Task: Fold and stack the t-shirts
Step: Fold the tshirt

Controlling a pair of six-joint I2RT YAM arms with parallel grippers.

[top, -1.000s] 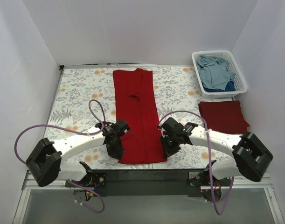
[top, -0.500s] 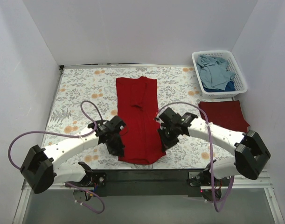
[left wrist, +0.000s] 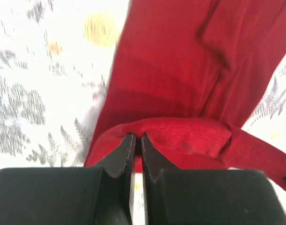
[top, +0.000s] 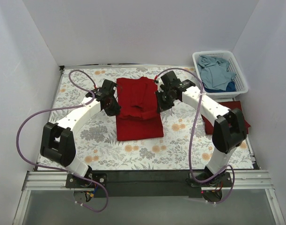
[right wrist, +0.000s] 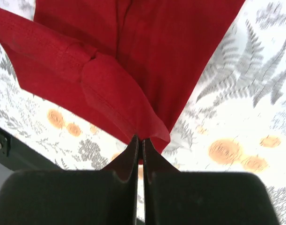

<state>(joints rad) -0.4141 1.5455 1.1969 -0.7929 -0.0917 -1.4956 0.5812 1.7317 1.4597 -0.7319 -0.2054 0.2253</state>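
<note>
The bright red t-shirt (top: 138, 105) lies lengthways in the middle of the floral table, its near hem lifted and carried over the rest. My left gripper (top: 111, 104) is shut on the hem's left corner (left wrist: 171, 133). My right gripper (top: 162, 101) is shut on the hem's right corner (right wrist: 128, 112). A folded maroon t-shirt (top: 241, 119) lies at the right, partly behind my right arm. Dusty blue t-shirts (top: 216, 70) are piled in the basket.
The white lattice basket (top: 241, 84) stands at the back right corner. White walls close in the table on three sides. The floral tablecloth (top: 133, 150) shows in front of the red shirt. Purple cables loop over both arms.
Both grippers have moved from the near edge towards the back, carrying the red shirt's near hem over its middle. The shirt now looks about three quarters as long.
</note>
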